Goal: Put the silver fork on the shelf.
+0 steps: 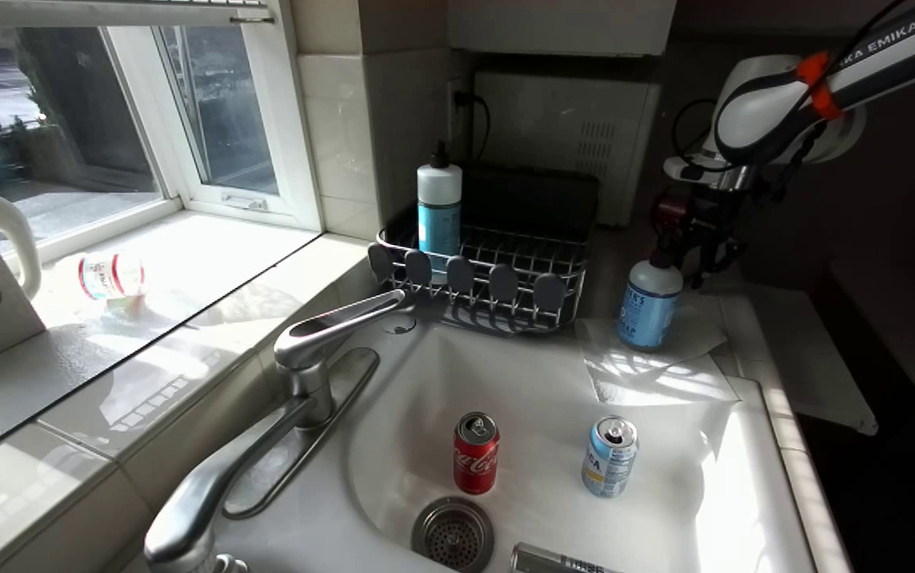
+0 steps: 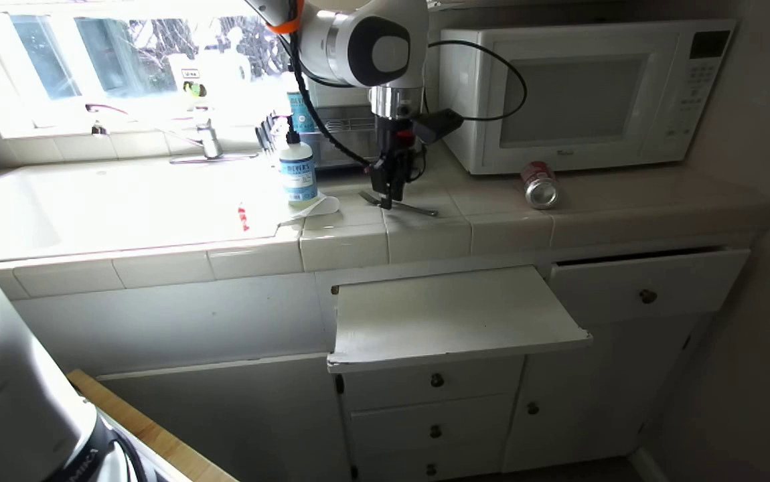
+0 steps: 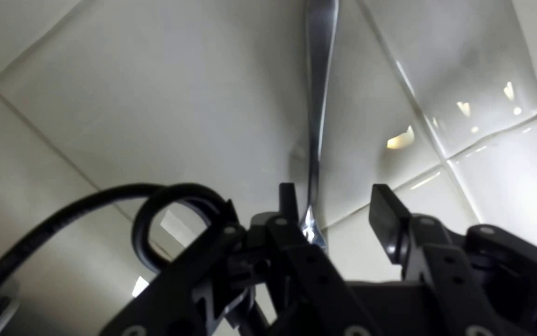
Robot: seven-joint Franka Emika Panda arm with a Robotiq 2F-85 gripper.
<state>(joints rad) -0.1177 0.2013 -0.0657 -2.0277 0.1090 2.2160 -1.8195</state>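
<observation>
The silver fork (image 2: 417, 209) lies on the tiled counter near its front edge, in an exterior view. In the wrist view its handle (image 3: 319, 84) runs down from the top edge. Its head is partly hidden behind my left-hand finger. My gripper (image 3: 336, 203) is open. The fork's neck appears between the fingers, closer to the left-hand one. In an exterior view my gripper (image 2: 387, 203) points down well above the fork, not touching it. The shelf is a white pull-out board (image 2: 452, 318) below the counter edge; it also shows in an exterior view (image 1: 811, 358).
A soap bottle (image 2: 298, 173) stands on paper (image 2: 318, 206) beside my gripper. A dish rack (image 1: 489, 278) with a bottle (image 1: 439, 211) is behind. A microwave (image 2: 579, 100) and a lying red can (image 2: 540, 187) are nearby. The sink (image 1: 521, 358) holds several cans.
</observation>
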